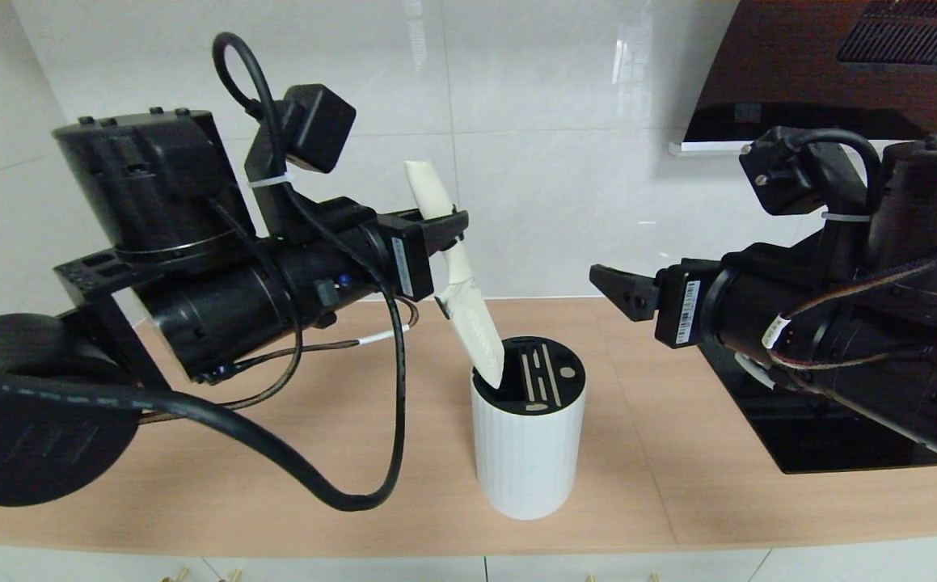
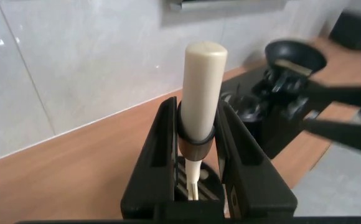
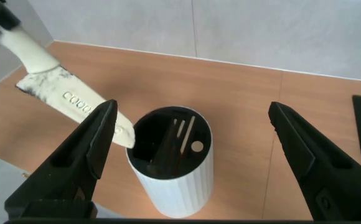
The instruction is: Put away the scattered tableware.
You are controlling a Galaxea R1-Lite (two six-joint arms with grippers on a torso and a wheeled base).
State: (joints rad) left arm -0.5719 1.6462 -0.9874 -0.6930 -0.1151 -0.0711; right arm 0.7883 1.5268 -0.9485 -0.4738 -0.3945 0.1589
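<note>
1. Step in hand, as I judge it: slotting the knife (image 1: 468, 315) into the white knife block (image 1: 527, 436); the left gripper (image 1: 444, 230) is clamped on the cream handle; the blade leans, its tip at the block's wide top opening; the block stands upright on the wooden counter (image 1: 274, 485).
2. The right gripper (image 1: 622, 293) hangs just beside the block, jaws wide, holding nothing.
3. Next move likely calls for bringing the blade upright, lowering it until seated, then letting go; a slanted push could tip the block.

We're in a home kitchen: wood-look worktop (image 1: 274, 453) w/ white tiled wall (image 1: 557, 121) behind, black extractor hood (image 1: 840, 65) over a black glass hob (image 1: 824, 436), frying pan (image 2: 295, 56) at the hob, white knife block (image 1: 529, 436), white cupboard fronts (image 1: 355, 570) below the worktop.
</note>
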